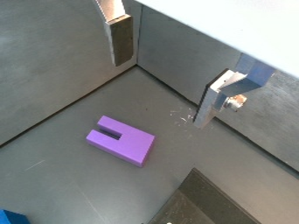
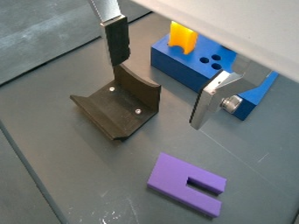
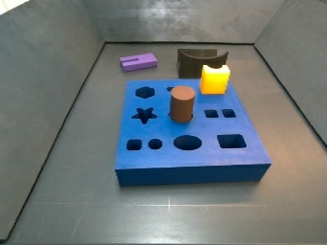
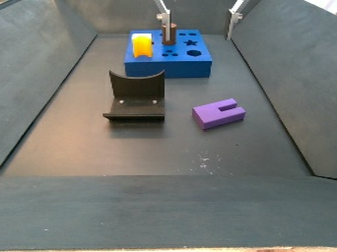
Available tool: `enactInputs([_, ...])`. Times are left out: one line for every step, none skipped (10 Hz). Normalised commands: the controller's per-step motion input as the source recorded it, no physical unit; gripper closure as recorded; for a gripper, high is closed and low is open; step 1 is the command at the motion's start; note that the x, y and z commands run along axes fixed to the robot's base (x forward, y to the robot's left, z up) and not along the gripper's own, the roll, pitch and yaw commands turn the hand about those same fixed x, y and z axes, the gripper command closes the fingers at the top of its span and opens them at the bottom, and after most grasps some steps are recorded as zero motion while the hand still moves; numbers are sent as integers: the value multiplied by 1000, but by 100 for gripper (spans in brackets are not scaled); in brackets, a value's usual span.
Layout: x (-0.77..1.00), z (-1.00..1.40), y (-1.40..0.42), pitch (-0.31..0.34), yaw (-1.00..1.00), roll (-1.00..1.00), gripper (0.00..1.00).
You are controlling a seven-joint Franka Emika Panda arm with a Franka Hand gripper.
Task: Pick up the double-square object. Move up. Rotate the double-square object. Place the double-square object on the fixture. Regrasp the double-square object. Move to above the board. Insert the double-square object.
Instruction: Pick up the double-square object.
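We see the double-square object [image 4: 220, 113] lying flat on the floor at centre right in a side view, beside the fixture [image 4: 134, 96]. Behind them sits the board [image 4: 171, 57]. At the top edge, our pincer [image 4: 198, 14] hangs above, fingers apart, holding nothing.

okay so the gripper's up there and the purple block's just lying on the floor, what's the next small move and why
Probably lower the gripper straight toward the double-square object with the jaws kept open. In both wrist views the fingers are spread with nothing between them, and the block lies flat on the floor below, apart from the fixture and the board. Centering over it first looks wise.
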Motion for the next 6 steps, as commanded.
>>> enactInputs([0,-29,-160,0,0,116,0])
enactInputs([-303,-397,57,-84,-849,0,0])
enactInputs([-237,-554,0,-17,-963,0,0])
enactInputs([-114,-649,0,-3,-1000,0,0])
enactInputs([0,-729,0,0,-1000,0,0])
enactInputs([-3,-780,0,-49,-1000,0,0])
